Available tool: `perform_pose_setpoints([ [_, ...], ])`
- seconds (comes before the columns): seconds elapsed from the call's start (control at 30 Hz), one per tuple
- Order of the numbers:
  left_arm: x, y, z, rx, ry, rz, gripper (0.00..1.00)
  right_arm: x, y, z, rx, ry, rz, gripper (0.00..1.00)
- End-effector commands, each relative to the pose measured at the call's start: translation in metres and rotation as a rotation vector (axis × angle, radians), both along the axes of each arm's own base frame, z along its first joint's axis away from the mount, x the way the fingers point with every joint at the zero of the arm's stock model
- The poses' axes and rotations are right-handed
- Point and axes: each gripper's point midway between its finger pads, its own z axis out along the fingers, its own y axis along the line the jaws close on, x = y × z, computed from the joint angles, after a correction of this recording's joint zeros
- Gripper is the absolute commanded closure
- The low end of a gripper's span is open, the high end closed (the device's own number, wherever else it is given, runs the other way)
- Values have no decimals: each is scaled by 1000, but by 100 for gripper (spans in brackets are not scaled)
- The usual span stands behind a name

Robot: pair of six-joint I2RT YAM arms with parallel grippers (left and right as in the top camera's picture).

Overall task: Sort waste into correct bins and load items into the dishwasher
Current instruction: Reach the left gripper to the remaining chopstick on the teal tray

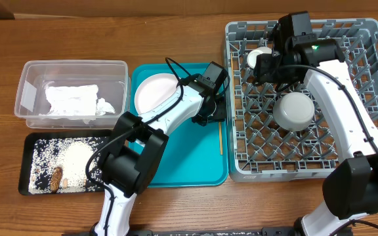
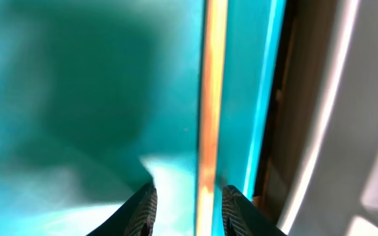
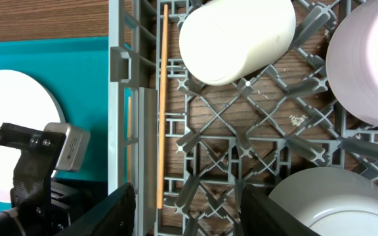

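Observation:
My left gripper (image 1: 213, 115) (image 2: 190, 211) is open low over the teal tray's right side, its fingers on either side of a wooden chopstick (image 2: 209, 98) (image 1: 220, 139) without closing on it. The pinkish-white plate (image 1: 155, 92) lies on the teal tray. My right gripper (image 1: 272, 71) (image 3: 188, 204) is open and empty above the left part of the grey dish rack (image 1: 366, 33). The rack holds the cream cup (image 3: 235, 39), the pink bowl (image 3: 373, 59), the grey-blue bowl (image 1: 294, 110) upside down, and the second chopstick (image 3: 163, 98) along its left wall.
The clear tub (image 1: 28, 98) at the left holds the crumpled white napkin (image 1: 74, 99). The black tray (image 1: 26, 164) in front of it holds rice (image 1: 77, 160) and a brown lump (image 1: 58, 177). The teal tray (image 1: 189, 164) lies between the bins and the rack.

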Motion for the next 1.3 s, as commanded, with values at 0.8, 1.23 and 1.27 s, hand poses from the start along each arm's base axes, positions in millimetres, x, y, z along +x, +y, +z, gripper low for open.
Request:
perform_pose_setpoints([
  [0.8, 0, 38, -37, -65, 130, -20, 62, 7, -34, 22, -132, -73, -83, 41],
  [1.23, 0, 35, -41, -6, 90, -49, 55, 7, -81, 20, -134, -47, -197, 37],
  [1.27, -2, 33, -43, -1, 89, -55, 55, 6, -84, 19, -135, -45, -204, 38],
])
